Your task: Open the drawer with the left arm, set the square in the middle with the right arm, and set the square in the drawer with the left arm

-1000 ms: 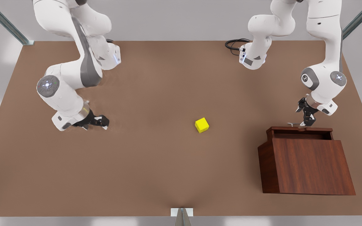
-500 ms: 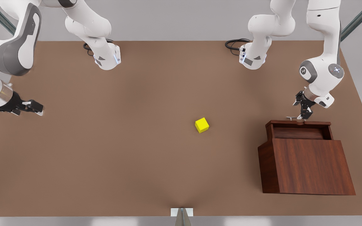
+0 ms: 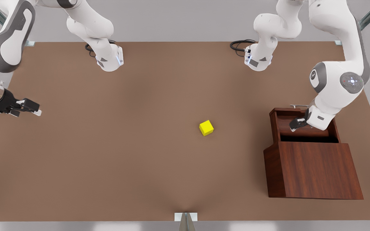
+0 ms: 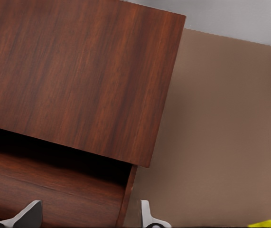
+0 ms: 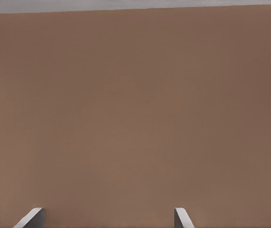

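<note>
Drawer (image 3: 303,123) stands pulled out of the wooden box (image 3: 315,170) toward the arm bases, its interior exposed and holding nothing; the slim silver handle (image 3: 299,105) sits on its far edge. Box and drawer occupy the tabletop (image 3: 140,160) at the front view's right. In the left wrist view the box top (image 4: 78,71) and the drawer's inner wall (image 4: 54,190) are seen from close above.

Left gripper (image 3: 297,123) hangs over the open drawer, clear of the handle, on the arm at the front view's right. Its fingers (image 4: 28,216) stand well apart in the left wrist view, gripping nothing.

Square (image 3: 206,127), a small yellow cube, rests on bare tabletop near the middle, well apart from the box and from both grippers; its corner (image 4: 266,223) shows at the edge of the left wrist view.

Right gripper (image 3: 30,109) waits at the table edge on the front view's left, raised, pointing toward the middle. Its fingers (image 5: 31,217) are spread wide over bare tabletop (image 5: 135,118), carrying nothing
</note>
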Controlling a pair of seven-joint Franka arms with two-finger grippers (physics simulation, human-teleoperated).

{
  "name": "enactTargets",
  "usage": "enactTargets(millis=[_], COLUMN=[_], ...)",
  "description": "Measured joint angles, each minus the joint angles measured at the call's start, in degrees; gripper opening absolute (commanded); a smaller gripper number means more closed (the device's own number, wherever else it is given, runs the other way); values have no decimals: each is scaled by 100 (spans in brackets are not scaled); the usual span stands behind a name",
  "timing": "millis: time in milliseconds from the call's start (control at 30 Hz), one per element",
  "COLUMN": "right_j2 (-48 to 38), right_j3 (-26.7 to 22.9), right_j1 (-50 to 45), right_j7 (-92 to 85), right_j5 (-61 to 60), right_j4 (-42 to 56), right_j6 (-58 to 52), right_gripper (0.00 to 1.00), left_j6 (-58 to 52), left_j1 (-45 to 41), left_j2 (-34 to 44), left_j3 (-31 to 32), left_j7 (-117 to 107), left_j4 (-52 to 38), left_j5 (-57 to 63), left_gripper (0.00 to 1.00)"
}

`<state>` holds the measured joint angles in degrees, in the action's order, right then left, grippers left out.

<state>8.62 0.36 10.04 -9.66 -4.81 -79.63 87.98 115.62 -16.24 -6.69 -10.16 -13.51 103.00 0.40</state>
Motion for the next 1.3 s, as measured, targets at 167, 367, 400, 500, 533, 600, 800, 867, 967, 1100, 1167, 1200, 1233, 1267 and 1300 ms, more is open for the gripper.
enactTargets(millis=[167,367,400,500,533,600,800,867,967,1100,1167,1200,1233,1267,1300], right_j2=[-44,0,7,-1,0,8,347,387,386,414,388,374,361,352,347], right_j3=[8,-9,-2,-9,-21,0,60,61,78,75,86,141,166,166,166], right_j1=[-23,-37,-18,-13,6,-43,-272,-316,-306,-301,-309,-305,-325,-312,-305], right_j7=[-36,-6,-5,6,8,21,860,869,887,886,887,887,887,887,887], right_j5=[-2,-98,-98,-114,-182,-96,473,472,450,358,419,426,453,439,442], right_j4=[0,130,132,139,137,253,452,448,459,475,475,474,478,480,483], right_j6=[-17,-18,-18,-25,-8,32,84,79,79,71,63,70,71,61,53], right_gripper=[100,100,100,100,100,100,100,100,100,100,100,100,100,100,100], left_j6=[-426,-205,-216,53,101,231,742,996,1452,1911,1926,2068,2259,2271,2271], left_j1=[-310,-733,-815,-1106,-1157,-1355,-1399,-1400,-1391,-1390,-1389,-1381,-1387,-1391,-1390], left_j2=[-1379,-2184,-2272,-2618,-2688,-2853,-2906,-2806,-2631,-2522,-2539,-2540,-2536,-2544,-2553], left_j3=[1886,2307,2308,2307,2307,2299,2299,2299,2299,2255,2214,2168,2084,2066,2062], left_j7=[-1149,1489,1671,2405,2414,2397,2415,2414,2401,2388,2388,2402,2414,2415,2415], left_j4=[-1388,-1705,-1699,-1722,-1713,-1687,-1056,-714,-207,194,203,311,444,449,449], left_j5=[-122,47,114,401,588,952,1671,1758,1819,1850,1857,1859,1860,1862,1863], left_gripper=[100,100,100,100,100,100,100,100,100,100,100,100,100,100,100])
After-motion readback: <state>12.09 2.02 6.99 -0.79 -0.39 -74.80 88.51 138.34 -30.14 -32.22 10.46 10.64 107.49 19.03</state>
